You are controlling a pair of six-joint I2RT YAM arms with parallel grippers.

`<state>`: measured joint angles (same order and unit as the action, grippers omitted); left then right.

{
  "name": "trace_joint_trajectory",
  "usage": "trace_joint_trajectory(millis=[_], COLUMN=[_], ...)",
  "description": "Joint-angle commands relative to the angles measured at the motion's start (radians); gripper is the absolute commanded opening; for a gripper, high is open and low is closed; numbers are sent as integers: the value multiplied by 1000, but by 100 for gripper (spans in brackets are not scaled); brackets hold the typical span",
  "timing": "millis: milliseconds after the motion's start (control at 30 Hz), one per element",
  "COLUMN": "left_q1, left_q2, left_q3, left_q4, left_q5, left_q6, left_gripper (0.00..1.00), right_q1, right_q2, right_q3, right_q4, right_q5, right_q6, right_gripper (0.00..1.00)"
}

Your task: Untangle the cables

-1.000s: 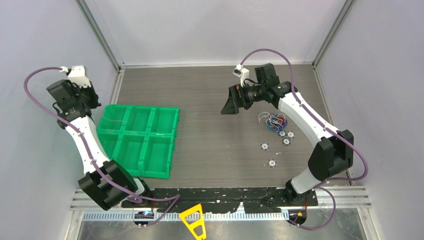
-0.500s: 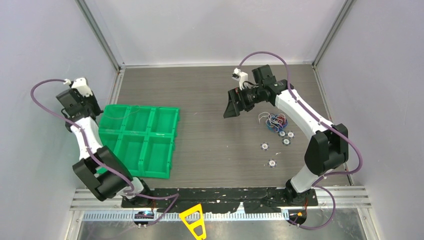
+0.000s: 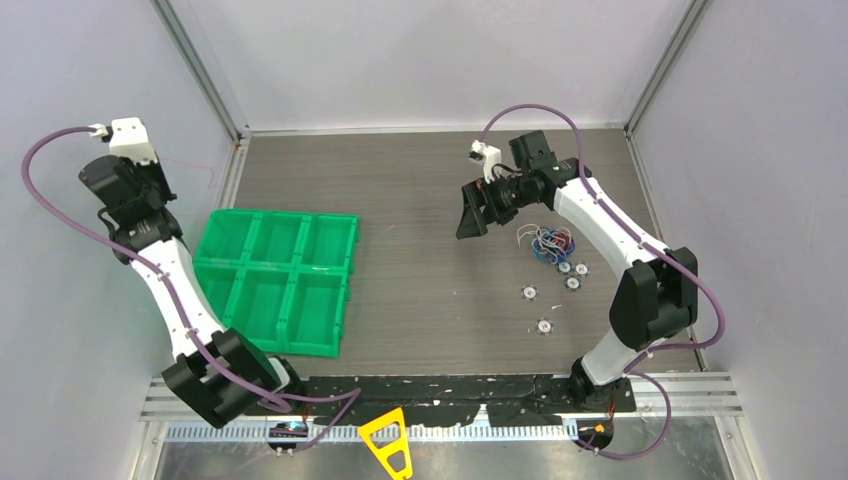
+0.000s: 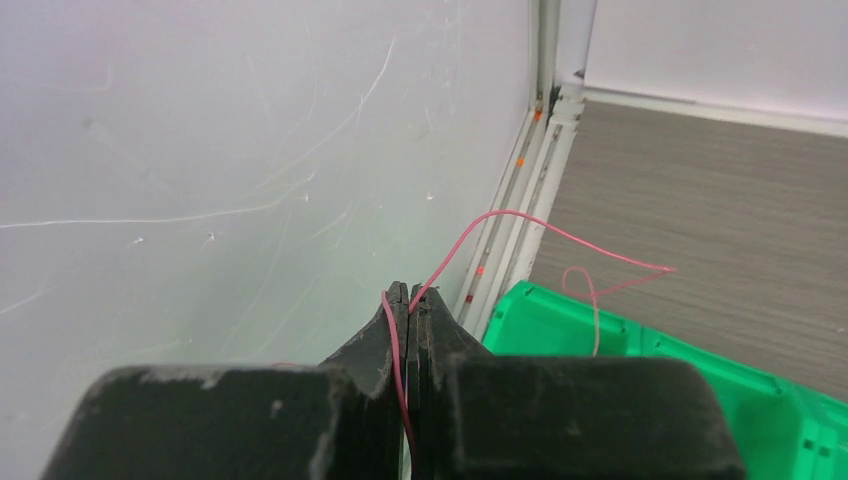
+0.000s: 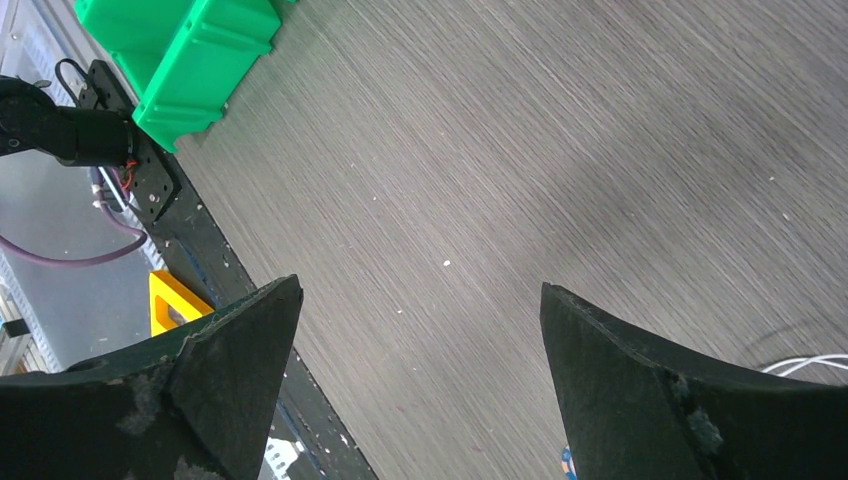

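Note:
A multicoloured ball of cables (image 3: 546, 242), with white, blue and red strands, lies on the table at the right. My right gripper (image 3: 470, 214) hangs open and empty just left of it; in the right wrist view (image 5: 420, 290) only a white strand (image 5: 812, 364) shows at the right edge. My left gripper (image 3: 155, 182) is raised by the left wall, shut on a thin red cable (image 4: 560, 236). The cable runs from the jaws (image 4: 410, 300) out to the right, and its loose end loops over the green bin's far corner.
A green bin (image 3: 345, 285) with six compartments stands on the left of the table, also in the left wrist view (image 4: 700, 362) and the right wrist view (image 5: 170, 60). Small round discs (image 3: 529, 292) lie near the cable ball. Enclosure walls stand close on the left.
My left arm has swung up and to the left toward the wall, carrying the red cable. My right gripper has shifted slightly right, closer to the cable ball.

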<state>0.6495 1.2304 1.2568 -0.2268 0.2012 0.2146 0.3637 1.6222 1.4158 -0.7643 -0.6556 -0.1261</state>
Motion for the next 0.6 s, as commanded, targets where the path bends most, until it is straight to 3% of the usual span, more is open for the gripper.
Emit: trace_joint_trajectory(millis=[0, 333, 567], left_q1=[-24, -170, -295], left_q2=[34, 73, 121], left_q3=[-25, -150, -145], left_q4=[12, 61, 57], left_q5=[-41, -192, -228], left_q6=[70, 223, 188], left_gripper=[0, 0, 0], right_q1=[-7, -22, -39], right_q2=[-1, 31, 33], right_q3=[39, 56, 51], right_q4=[-3, -38, -47], right_q5=[7, -6, -9], right_q6=[-22, -26, -25], right_gripper=[95, 95, 95])
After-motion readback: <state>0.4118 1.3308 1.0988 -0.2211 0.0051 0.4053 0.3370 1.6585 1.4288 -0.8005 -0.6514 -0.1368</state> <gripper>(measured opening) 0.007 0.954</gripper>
